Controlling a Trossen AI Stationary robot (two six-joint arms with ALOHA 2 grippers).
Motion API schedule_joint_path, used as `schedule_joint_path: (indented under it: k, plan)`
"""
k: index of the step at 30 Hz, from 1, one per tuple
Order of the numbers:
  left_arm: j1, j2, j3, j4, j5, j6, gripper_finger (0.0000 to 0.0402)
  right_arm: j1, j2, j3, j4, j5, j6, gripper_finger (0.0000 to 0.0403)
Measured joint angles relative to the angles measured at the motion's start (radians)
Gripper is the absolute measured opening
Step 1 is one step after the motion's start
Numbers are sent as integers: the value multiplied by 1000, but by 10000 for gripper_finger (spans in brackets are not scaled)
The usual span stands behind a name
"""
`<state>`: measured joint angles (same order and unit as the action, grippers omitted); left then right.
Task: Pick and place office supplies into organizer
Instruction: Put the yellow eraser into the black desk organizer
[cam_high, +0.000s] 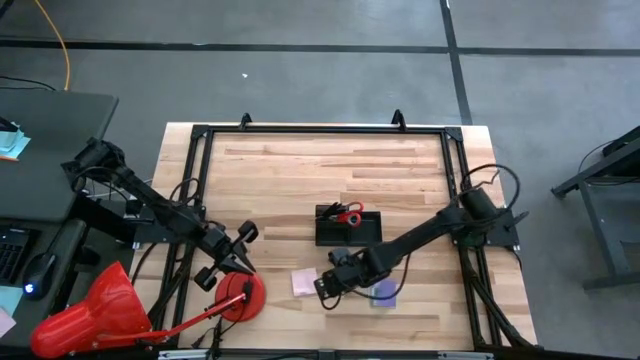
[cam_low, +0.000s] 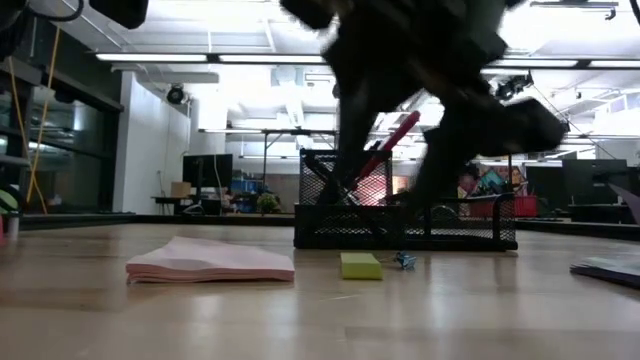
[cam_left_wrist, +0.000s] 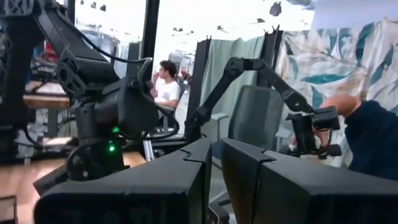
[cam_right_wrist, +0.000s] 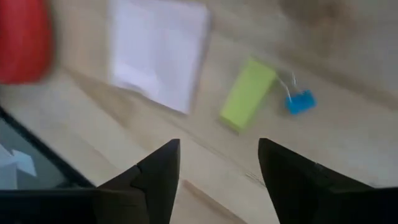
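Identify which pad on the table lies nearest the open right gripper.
The small yellow-green pad, just ahead of the right gripper; the pink pad lies farther off, and the purple pad beyond view.

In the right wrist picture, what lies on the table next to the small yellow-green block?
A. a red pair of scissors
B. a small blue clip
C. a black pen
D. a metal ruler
B: the small blue clip lies just beside the yellow-green block on the wooden table, ahead of the open right gripper.

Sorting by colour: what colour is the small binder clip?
Blue binder clip; clearest in the right wrist view.
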<state>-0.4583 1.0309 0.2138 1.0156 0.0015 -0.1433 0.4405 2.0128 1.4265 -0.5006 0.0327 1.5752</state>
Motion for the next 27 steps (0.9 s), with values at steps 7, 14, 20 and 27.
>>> schedule_joint_path:
  k: [7,14,20,27]
  plan:
    - [-1,0,0,-34,20,-39,28,-2,52,-2,-4,-68,108,200]
    - [0,0,0,-58,31,-48,28,-8,62,-1,-8,17,102,202]
    - [0,0,0,-55,33,-48,28,-10,74,1,-14,49,90,200]
    - [0,0,0,-62,36,-43,28,-22,79,36,-11,130,49,202]
